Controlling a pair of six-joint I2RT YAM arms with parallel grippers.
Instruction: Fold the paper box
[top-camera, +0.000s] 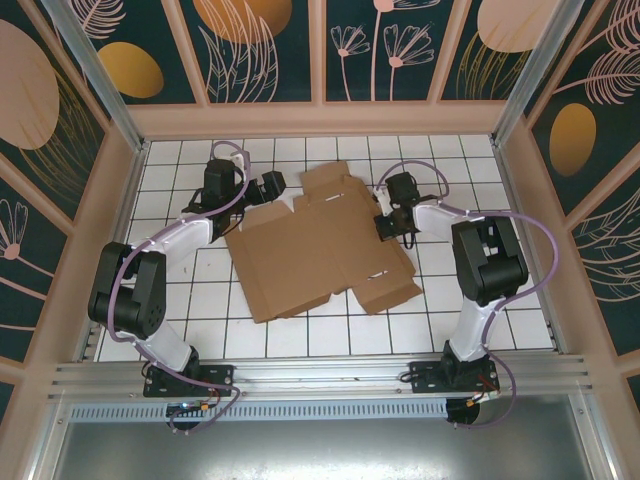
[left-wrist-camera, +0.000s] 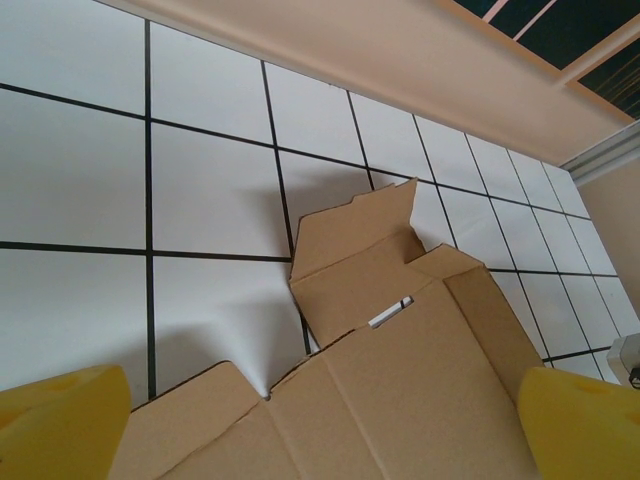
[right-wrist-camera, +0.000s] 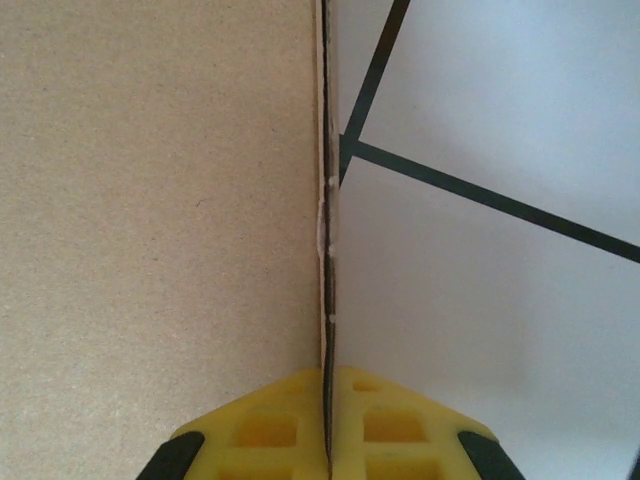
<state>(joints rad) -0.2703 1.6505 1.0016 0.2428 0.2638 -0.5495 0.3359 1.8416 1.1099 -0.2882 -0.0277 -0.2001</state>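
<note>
The paper box (top-camera: 315, 255) is a brown die-cut cardboard sheet lying unfolded on the white tiled table, with flaps sticking out at its far and near right sides. My left gripper (top-camera: 270, 187) hovers open over its far left corner. In the left wrist view the box (left-wrist-camera: 400, 380) lies below the wide-apart yellow fingertips (left-wrist-camera: 60, 425) of that gripper (left-wrist-camera: 322, 428), with nothing between them. My right gripper (top-camera: 384, 222) is at the sheet's right edge. In the right wrist view it (right-wrist-camera: 328, 425) is shut on a thin cardboard edge (right-wrist-camera: 326, 250) that runs straight into its seam, beside the box's panel (right-wrist-camera: 150, 200).
Low peach walls (top-camera: 320, 120) enclose the tiled table (top-camera: 470, 310) on three sides. Bare tiles lie in front of the sheet and to its right. The far wall (left-wrist-camera: 400, 60) stands close behind the box's far flap.
</note>
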